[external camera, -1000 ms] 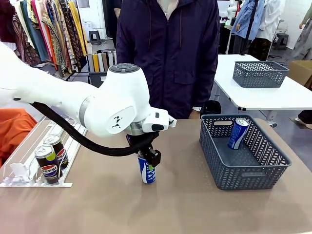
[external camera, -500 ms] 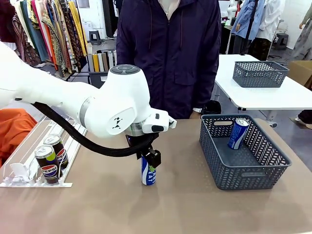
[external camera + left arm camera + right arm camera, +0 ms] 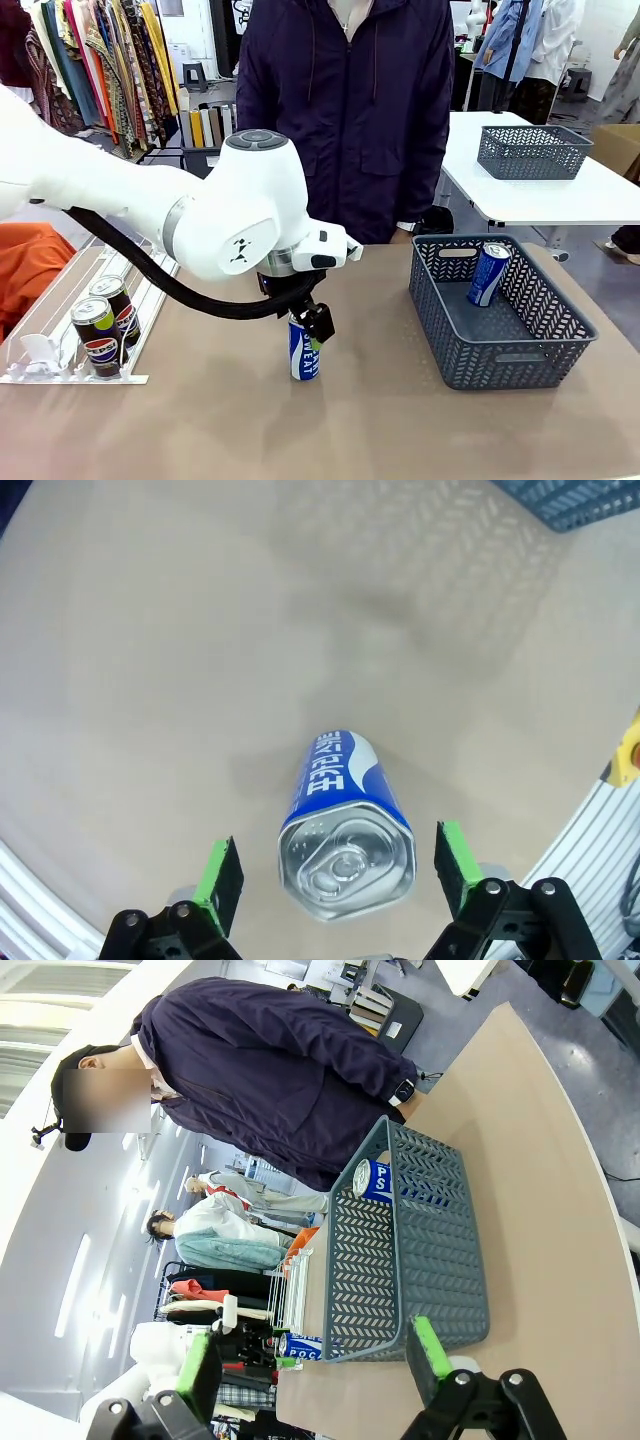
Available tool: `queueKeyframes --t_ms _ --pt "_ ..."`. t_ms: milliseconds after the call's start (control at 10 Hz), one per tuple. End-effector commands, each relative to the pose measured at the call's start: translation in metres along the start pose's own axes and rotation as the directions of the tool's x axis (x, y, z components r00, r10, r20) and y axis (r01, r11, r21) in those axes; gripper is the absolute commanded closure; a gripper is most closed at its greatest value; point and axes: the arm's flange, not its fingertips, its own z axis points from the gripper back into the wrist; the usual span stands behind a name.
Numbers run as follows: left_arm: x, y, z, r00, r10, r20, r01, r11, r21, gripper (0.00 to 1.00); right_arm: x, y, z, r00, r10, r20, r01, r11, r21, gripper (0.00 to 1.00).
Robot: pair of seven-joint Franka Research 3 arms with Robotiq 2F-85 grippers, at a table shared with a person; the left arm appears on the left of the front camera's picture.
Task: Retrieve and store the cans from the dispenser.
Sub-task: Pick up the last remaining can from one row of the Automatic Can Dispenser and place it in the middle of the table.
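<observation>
Two Pepsi cans (image 3: 100, 335) wait in the dispenser (image 3: 40, 362) at left, while on the desk (image 3: 380, 430) the left fingers (image 3: 222, 875) stand open around the upright Pocari Sweat can (image 3: 345, 820), which their careless move could tip, short of the basket (image 3: 500, 352); the right fingers (image 3: 195, 1365) are open too.

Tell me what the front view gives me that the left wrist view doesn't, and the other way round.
Front view adds: two black cans waiting in the dispenser, a blue can leaning inside the grey basket, and the person across the table.
Left wrist view adds: the silver top of the blue-and-white can, with the green pads standing clear on both sides.
Shared: that can upright on the table, the left gripper open around it, and a corner of the basket.
</observation>
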Motion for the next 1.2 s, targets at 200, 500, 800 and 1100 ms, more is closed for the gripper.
queueKeyframes --t_ms 200,500,800,1100 --pt "-0.03 0.01 0.092 0.997 -0.001 0.084 0.008 0.997 -0.082 0.0 0.004 0.002 -0.002 0.999 0.026 0.02 -0.027 1.0 0.016 0.0" --pt "-0.082 0.067 0.196 0.985 0.059 0.161 -0.034 0.987 -0.155 0.0 0.004 0.002 -0.002 0.999 0.026 0.02 -0.027 1.0 0.016 0.0" --pt "-0.202 0.175 0.269 0.963 0.197 0.185 -0.099 0.894 -0.437 0.0 0.004 0.002 -0.002 0.999 0.026 0.02 -0.027 1.0 0.016 0.0" --pt "-0.332 0.306 0.282 0.84 0.525 0.137 -0.334 0.7 -0.631 0.0 0.004 0.002 -0.002 0.999 0.026 0.02 -0.027 1.0 0.016 0.0"
